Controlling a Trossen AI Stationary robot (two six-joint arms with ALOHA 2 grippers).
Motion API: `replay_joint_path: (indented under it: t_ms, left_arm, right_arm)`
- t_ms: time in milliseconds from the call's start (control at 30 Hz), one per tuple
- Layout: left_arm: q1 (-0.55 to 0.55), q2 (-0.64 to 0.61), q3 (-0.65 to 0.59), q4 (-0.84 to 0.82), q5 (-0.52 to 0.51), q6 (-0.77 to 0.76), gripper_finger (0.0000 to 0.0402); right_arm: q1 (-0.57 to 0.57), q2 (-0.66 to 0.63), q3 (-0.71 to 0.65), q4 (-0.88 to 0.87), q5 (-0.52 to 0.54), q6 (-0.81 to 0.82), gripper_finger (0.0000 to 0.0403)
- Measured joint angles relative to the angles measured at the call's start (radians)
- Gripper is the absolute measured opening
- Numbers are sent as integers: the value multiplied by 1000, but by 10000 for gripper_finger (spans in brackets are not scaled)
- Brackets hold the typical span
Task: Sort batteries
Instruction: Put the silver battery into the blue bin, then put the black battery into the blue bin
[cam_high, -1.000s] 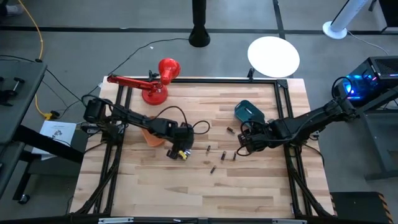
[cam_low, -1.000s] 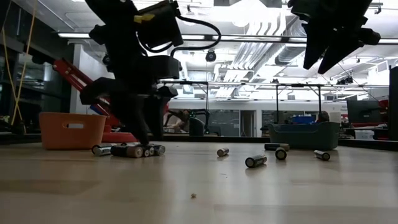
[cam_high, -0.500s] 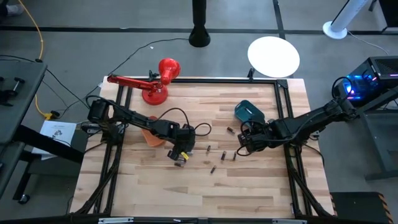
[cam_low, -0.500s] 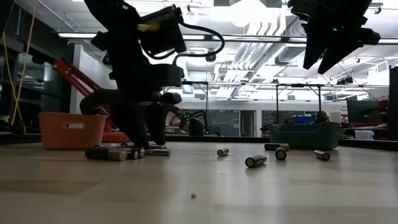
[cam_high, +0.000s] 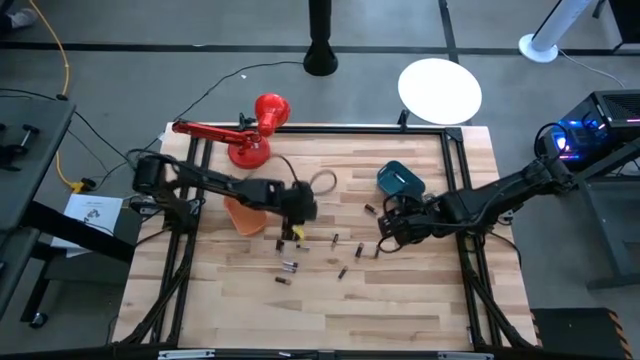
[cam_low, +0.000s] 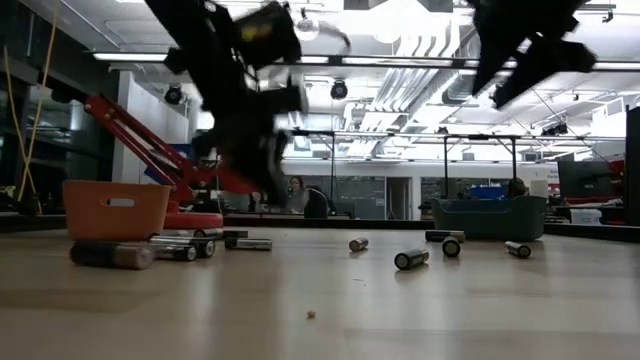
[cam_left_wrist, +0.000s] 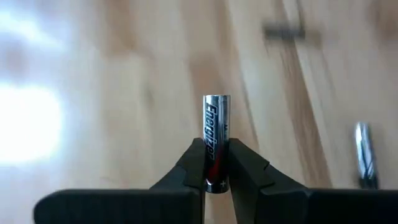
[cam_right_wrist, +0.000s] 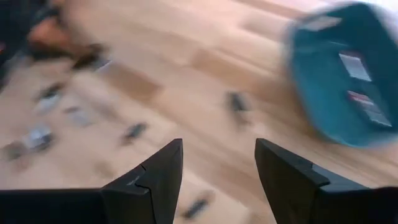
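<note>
Butcher-block table (cam_high: 400, 300) under bright shop lights, and the left gripper (cam_left_wrist: 215, 163) has one! Its two dark fingers (cam_left_wrist: 186, 168) are pinched tight on a silver-and-black battery (cam_left_wrist: 216, 142), which stands up between the tips with its printed label showing. From above, that gripper (cam_high: 296, 232) hangs over the table's middle, just beside the orange bin (cam_high: 243, 215).

Loose batteries (cam_high: 288, 267) lie scattered on the wood below and to the right of it, and the low view catches a row of them (cam_low: 180, 248) lying on their sides in front of the orange bin (cam_low: 115, 209), with a few more (cam_low: 411, 259) out towards the teal bin (cam_low: 489, 216).

Over on the other side, the right gripper (cam_right_wrist: 219, 165) floats above the boards with its fingers (cam_right_wrist: 155, 174) about half open and nothing between them. It sits near the teal bin (cam_high: 400, 181), with blurred batteries (cam_right_wrist: 134, 132) on the wood ahead of it. A red desk lamp (cam_high: 250, 135) stands at the table's far edge.
</note>
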Motion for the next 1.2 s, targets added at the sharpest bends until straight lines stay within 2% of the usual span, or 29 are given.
replay_joint_path:
  t_ms: [67, 133, 233, 300, 400, 600, 800, 967, 1100, 1200]
  left_arm:
    - [16, -68, -2, 38, 29, -10, 29]
    - [24, -132, -2, 170, 43, -8, 29]
    - [33, -148, 16, 417, 42, 38, 29]
    - [49, -91, 69, 455, 42, 49, 29]
    - [75, 61, 195, 406, 38, 53, 29]
    - [101, 371, 549, 407, 40, 45, 29]
    - [116, 620, 890, 251, 16, -30, 37]
    - [123, 761, 1127, 32, 5, -80, 130]
    - [120, 758, 1236, -154, 6, -83, 196]
    - [115, 687, 1267, -335, 33, -83, 217]
  right_arm:
    - [9, 2, 1, 72, -24, -87, 195]
    - [12, 1, 1, 111, -18, -108, 195]
    - [29, -15, 21, 122, 80, -114, 195]
    - [40, -34, 61, 106, 174, -131, 195]
    - [57, -65, 130, 48, 306, -168, 195]
    - [64, -116, 280, -26, 485, -274, 195]
    - [59, -122, 392, -29, 584, -398, 195]
    - [59, -122, 421, -31, 600, -457, 195]
    - [60, -121, 421, -48, 599, -466, 195]
    - [60, -121, 419, -65, 590, -466, 195]
